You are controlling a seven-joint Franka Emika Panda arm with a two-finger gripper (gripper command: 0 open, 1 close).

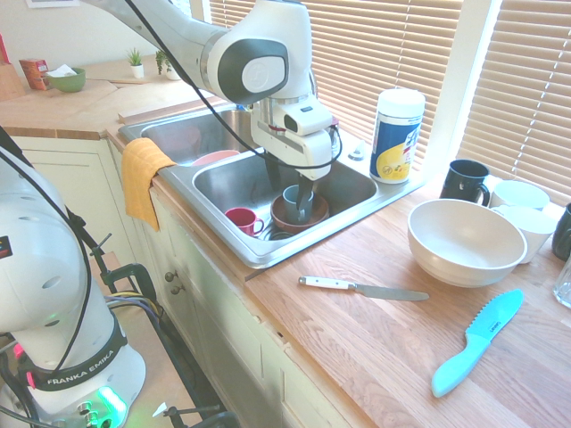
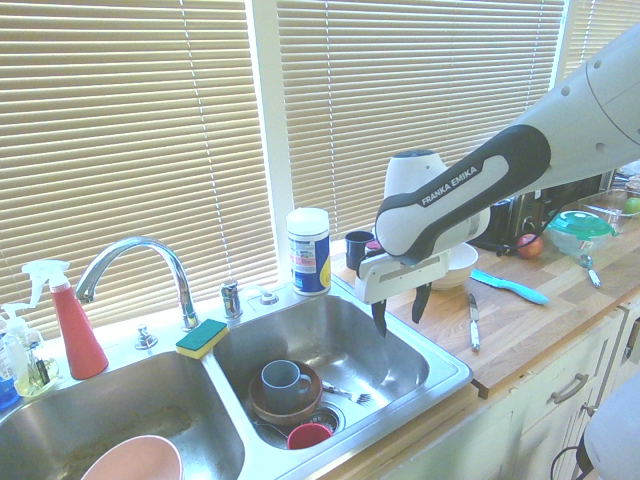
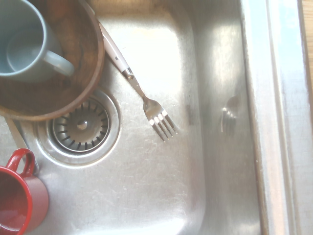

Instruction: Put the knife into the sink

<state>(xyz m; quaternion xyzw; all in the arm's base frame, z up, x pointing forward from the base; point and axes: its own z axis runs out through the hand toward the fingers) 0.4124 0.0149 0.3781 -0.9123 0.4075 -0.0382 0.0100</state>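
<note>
Second exterior view shows the end effector hanging over the right basin of the sink, pointing straight down, its dark fingers spread apart and pinching nothing. Below it in the basin sit a brown bowl with a grey-blue mug inside, a red cup and a fork lying by the drain. The knife lies flat on the wooden bench well outside the sink, white handle toward the basin, near a big cream bowl and a turquoise knife.
</note>
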